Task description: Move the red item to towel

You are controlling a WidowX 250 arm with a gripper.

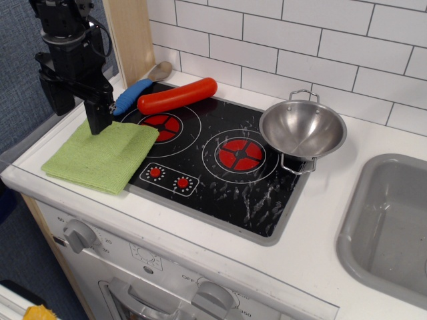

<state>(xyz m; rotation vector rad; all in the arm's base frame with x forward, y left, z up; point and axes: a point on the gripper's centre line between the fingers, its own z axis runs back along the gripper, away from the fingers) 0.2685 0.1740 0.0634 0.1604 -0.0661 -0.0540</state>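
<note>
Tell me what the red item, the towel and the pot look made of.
Red item: likely smooth plastic, with a glossy highlight along its top. Towel: soft green cloth, matte, folded, textured weave. Pot: apparently polished metal, mirror-like bowl and wire handles.
</note>
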